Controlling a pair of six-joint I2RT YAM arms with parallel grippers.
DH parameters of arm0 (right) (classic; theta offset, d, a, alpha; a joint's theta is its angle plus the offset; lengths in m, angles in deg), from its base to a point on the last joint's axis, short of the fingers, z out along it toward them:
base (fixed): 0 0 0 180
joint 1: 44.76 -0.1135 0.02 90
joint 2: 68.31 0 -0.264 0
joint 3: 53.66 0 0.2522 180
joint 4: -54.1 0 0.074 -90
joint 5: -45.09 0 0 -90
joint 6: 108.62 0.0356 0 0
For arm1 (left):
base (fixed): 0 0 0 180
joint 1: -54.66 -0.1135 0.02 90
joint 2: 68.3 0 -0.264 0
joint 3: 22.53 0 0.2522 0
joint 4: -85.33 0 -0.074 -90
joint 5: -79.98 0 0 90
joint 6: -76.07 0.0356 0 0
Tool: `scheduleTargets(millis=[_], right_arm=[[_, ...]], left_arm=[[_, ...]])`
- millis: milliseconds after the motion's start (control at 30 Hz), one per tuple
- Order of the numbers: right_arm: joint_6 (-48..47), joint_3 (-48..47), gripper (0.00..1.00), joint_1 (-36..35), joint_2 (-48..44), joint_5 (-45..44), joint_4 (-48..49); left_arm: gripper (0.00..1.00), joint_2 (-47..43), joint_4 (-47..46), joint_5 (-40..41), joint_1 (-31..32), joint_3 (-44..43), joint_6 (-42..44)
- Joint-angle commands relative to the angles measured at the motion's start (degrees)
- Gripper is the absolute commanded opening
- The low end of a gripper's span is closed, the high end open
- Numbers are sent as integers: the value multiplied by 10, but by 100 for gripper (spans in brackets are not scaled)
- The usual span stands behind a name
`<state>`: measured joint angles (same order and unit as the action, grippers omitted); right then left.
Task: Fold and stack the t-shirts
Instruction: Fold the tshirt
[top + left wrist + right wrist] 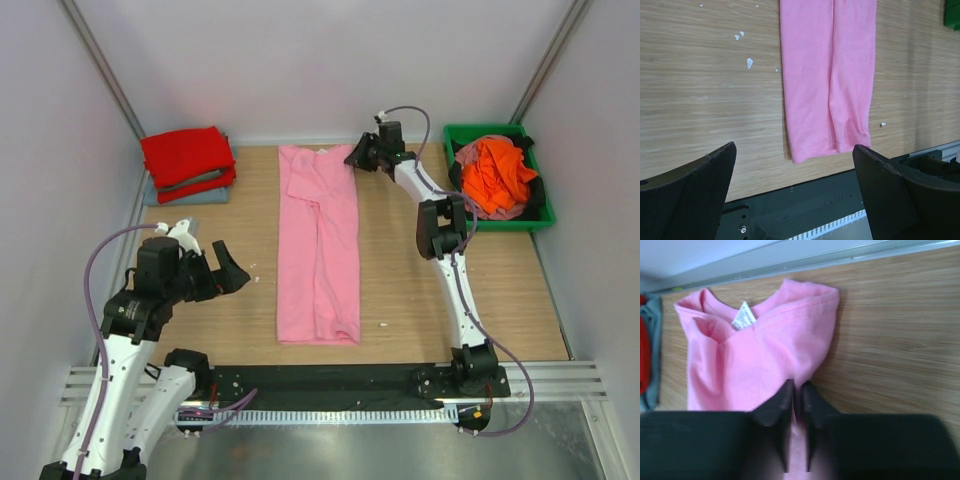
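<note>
Label (743, 316) inside pink t-shirt (765, 355) collar is white, writing illegible

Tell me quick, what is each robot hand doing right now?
Left gripper: jaws wide open, holding nothing.
Right gripper: jaws slightly open and opening, letting go of the pink t-shirt at its edge near the collar.

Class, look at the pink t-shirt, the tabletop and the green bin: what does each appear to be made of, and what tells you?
The pink t-shirt: soft matte knit fabric, perhaps cotton; it creases and shows stitched seams.
The tabletop: wood or wood-look laminate, smooth; fine straight grain lines.
The green bin: probably rigid plastic; uniform colour, crisp moulded rim.
</note>
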<state>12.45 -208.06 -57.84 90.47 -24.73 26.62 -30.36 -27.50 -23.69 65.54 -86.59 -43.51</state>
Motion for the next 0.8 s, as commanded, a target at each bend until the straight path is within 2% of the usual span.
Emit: scheduleTargets(millis=[0, 67, 100, 200, 333, 367, 433, 467, 500, 567, 600, 667, 700, 767], right_arm=[[18, -31, 29, -7, 3, 41, 66], [16, -35, 43, -8, -4, 64, 77], [2, -30, 62, -8, -10, 71, 76], [-37, 3, 89, -8, -76, 55, 39], [-104, 189, 98, -7, -249, -75, -42], [-106, 227, 99, -7, -326, -132, -53], [-95, 348, 100, -7, -400, -172, -86], [-91, 391, 100, -7, -482, -173, -93], [-80, 483, 100, -7, -520, -169, -97], [-37, 587, 100, -19, -607, -163, -88], [-25, 681, 99, -25, -686, -158, -83], [12, 764, 99, -63, -754, -166, -90], [24, 829, 98, -80, -817, -172, -97], [55, 887, 98, -126, -877, -177, -109]], left_arm=[[100, -1, -19, -14, -6, 4, 1], [100, -1, -20, -14, -9, 4, 1], [100, 0, -19, -14, -10, 4, 0], [100, 0, -20, -5, -10, 6, -3], [100, -5, -29, 31, -10, 10, -24], [100, -9, -32, 34, -10, 9, -25], [100, -16, -33, 42, -9, 11, -32], [100, -16, -32, 44, -9, 13, -37], [100, -15, -33, 44, -9, 17, -45], [99, 3, -46, 32, -6, 34, -71], [99, 15, -49, 27, 3, 38, -79], [98, 62, -50, 47, 23, 42, -100], [98, 78, -48, 58, 55, 41, -106], [98, 114, -47, 106, 95, 41, -119]])
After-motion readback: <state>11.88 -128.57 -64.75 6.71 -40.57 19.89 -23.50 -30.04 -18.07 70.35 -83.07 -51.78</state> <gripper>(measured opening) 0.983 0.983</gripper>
